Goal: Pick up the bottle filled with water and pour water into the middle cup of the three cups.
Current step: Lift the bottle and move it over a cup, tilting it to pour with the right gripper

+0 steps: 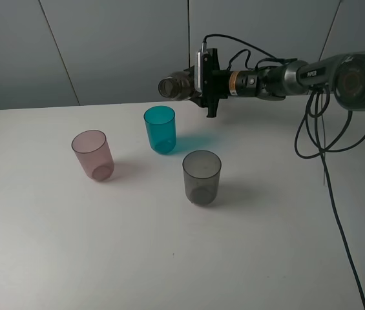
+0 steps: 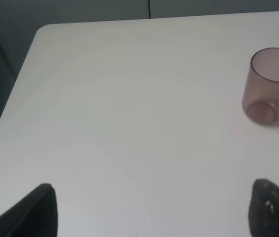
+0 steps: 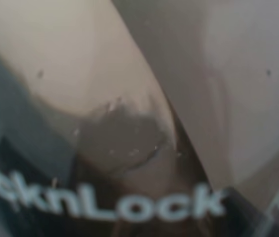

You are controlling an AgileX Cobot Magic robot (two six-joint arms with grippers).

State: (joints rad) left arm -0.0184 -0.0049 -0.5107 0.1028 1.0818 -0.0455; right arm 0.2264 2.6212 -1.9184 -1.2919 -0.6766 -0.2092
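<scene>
1. Closest to the camera stands a small smoky grey see-through plastic cup (image 1: 201, 177), upright on the white surface (image 1: 53, 245).
2. Behind it is the small teal-blue see-through plastic cup (image 1: 160, 129). A small pink see-through plastic cup (image 1: 93, 155) stands off to the left. All three are upright and apart from each other, with open tops, so water can go in.
3. The teal-blue cup is between the other two, so it is the one to fill.
4. The tall smoky grey-brown see-through plastic bottle (image 1: 177, 86) is up in the air, above and a bit behind the teal-blue cup. It lies on its side with its round mouth pointing left. It seems to be tipped like that for pouring.
5. The right end effector (image 1: 208, 82) is closed tight around the bottle. It holds the bottle by its body, so the mouth is free.
6. No stream of water shows, and it is hard to tell if the mouth is right over the cup.
7. Up close, the bottle looks dark, smooth and shiny, with white letters (image 3: 129, 207) across it.
8. The left end effector (image 2: 151, 210) is open and holds nothing. It hangs over the surface near the pink cup, and seems to be kept out of the way.
</scene>
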